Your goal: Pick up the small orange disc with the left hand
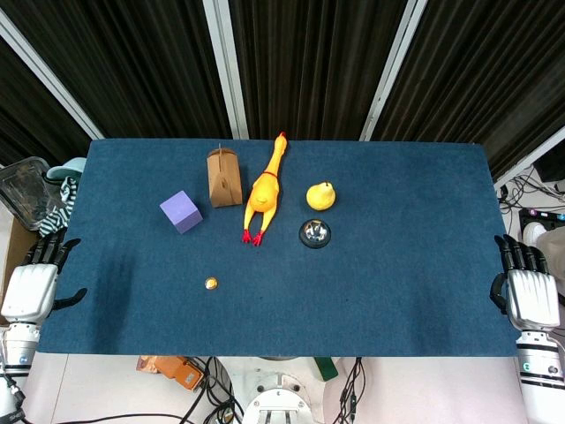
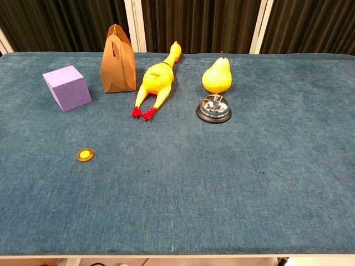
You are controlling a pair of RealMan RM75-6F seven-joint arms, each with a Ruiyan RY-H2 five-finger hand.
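Basically parked: left hand [image 1: 28, 291] off the table [image 1: 397, 291] edge, fingers apart, probably empty, well apart from the lone orange disc [image 1: 211, 283].

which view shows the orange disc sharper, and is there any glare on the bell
Chest view: the orange disc is larger and crisp, its rim readable; the bell carries bright highlights on its dome. Head view: the disc is a tiny speck, the bell shows only small glints.

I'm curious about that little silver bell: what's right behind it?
Behind the bell stands a yellow pear, upright with its stem up. The bell's top hides the pear's base from the chest view, so whether they touch cannot be told.
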